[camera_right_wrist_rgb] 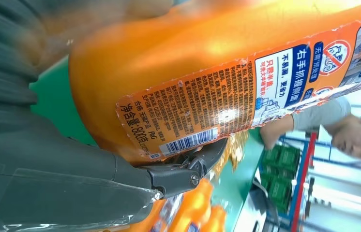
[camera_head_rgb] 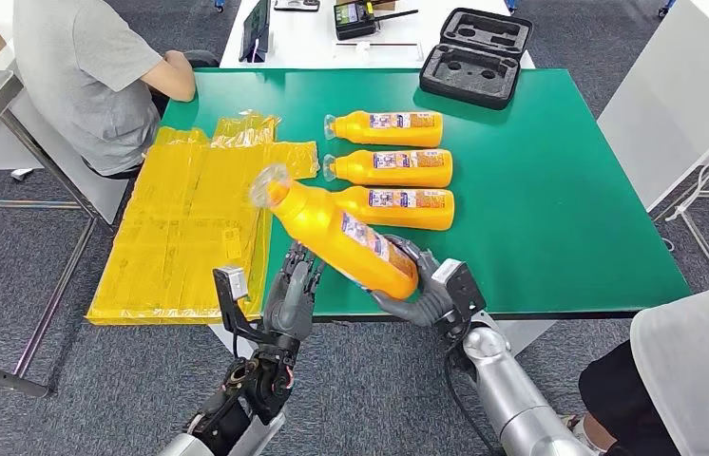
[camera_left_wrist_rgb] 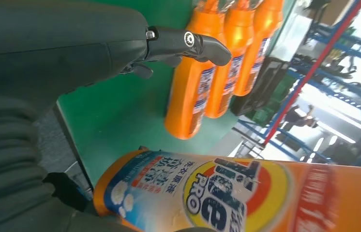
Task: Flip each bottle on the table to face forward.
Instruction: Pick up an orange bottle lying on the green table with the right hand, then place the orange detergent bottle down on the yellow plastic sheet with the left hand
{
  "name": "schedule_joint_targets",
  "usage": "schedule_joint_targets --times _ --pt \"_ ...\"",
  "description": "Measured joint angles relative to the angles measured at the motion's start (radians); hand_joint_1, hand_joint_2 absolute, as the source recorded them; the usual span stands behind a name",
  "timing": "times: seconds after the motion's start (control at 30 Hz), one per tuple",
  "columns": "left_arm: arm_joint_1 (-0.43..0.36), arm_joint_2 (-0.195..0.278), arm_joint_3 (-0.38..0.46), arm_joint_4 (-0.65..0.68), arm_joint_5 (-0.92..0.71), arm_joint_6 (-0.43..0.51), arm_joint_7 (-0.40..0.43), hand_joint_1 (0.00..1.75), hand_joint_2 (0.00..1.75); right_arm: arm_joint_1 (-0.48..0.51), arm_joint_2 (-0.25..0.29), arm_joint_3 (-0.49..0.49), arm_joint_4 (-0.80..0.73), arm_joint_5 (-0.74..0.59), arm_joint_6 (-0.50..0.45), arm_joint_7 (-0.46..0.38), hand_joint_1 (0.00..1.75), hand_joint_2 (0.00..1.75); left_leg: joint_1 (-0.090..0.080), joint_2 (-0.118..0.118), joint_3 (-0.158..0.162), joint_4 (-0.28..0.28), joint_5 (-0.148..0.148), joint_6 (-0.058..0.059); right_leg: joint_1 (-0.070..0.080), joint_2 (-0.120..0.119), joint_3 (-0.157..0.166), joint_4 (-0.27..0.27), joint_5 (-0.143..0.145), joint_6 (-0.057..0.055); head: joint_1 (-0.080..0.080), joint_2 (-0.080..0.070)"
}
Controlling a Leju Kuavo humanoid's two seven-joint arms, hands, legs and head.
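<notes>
My right hand [camera_head_rgb: 422, 290] grips the base of an orange bottle [camera_head_rgb: 336, 231] and holds it tilted above the near edge of the green table [camera_head_rgb: 541, 199], clear cap pointing up and left. The right wrist view shows its back label with a barcode [camera_right_wrist_rgb: 227, 96]; the left wrist view shows its colourful front label [camera_left_wrist_rgb: 227, 193]. My left hand [camera_head_rgb: 292, 296] is just left of the bottle's base, fingers spread and pointing up, holding nothing. Three more orange bottles [camera_head_rgb: 391, 168] lie side by side on the table beyond, caps to the left, also in the left wrist view [camera_left_wrist_rgb: 217, 63].
Yellow plastic bags [camera_head_rgb: 194, 214] cover the table's left part. A black foam case [camera_head_rgb: 476, 46] sits at the far edge. One person sits at the far left corner [camera_head_rgb: 94, 66]; another stands at the near right [camera_head_rgb: 693, 370].
</notes>
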Motion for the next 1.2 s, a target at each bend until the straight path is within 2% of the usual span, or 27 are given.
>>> schedule_joint_targets --times 0.33,0.47,0.67,0.77,0.9,1.07,1.2 --pt "-0.03 -0.002 -0.014 0.071 0.004 -0.004 -0.001 0.0 0.0 -0.001 0.0 0.043 0.0 0.001 -0.003 0.0 1.75 1.75 0.0 0.0 0.0 0.0 0.0 0.0 0.0 0.0 0.0 0.0 0.0 0.0 0.0 0.0" --pt "-0.034 -0.002 -0.014 0.082 0.004 -0.004 -0.001 0.0 1.75 -0.001 0.0 0.045 0.0 0.001 -0.003 0.0 1.75 1.75 0.0 0.0 0.0 0.0 0.0 0.0 0.0 0.0 0.0 0.0 0.0 0.0 0.0 0.0" --pt "-0.036 -0.004 -0.023 0.092 -0.006 -0.008 0.002 0.0 1.75 -0.013 0.0 0.053 0.0 0.001 -0.003 0.0 1.75 1.75 0.0 0.0 0.0 0.0 0.0 0.0 0.0 0.0 0.0 0.0 0.0 0.0 0.0 0.0" --pt "-0.036 -0.008 -0.035 0.096 -0.02 0.02 -0.007 0.0 1.75 -0.03 -0.001 0.064 0.004 0.004 -0.002 0.0 1.75 1.75 0.0 0.0 0.0 0.0 0.0 0.0 0.0 0.0 0.0 0.0 0.0 0.0 0.0 0.0" --pt "-0.035 -0.013 -0.039 0.095 -0.032 0.085 -0.041 0.0 1.75 -0.049 -0.002 0.081 0.015 0.012 -0.004 0.0 1.75 1.75 0.0 0.0 0.0 0.0 0.0 0.0 0.0 0.0 0.0 0.0 0.0 0.0 0.0 0.0" --pt "0.02 -0.016 -0.02 -0.029 -0.202 0.272 -0.074 0.0 1.75 -0.05 -0.004 0.086 0.031 -0.023 -0.023 0.0 1.75 1.75 0.0 0.0 0.0 0.0 0.0 0.0 0.0 0.0 0.0 0.0 0.0 0.0 0.0 0.0" --pt "0.06 -0.024 0.009 -0.111 -0.235 0.297 -0.075 0.0 1.75 -0.05 -0.012 0.071 0.033 -0.055 -0.014 0.0 1.75 1.75 0.0 0.0 0.0 0.0 0.0 0.0 0.0 0.0 0.0 0.0 0.0 0.0 0.0 0.0"
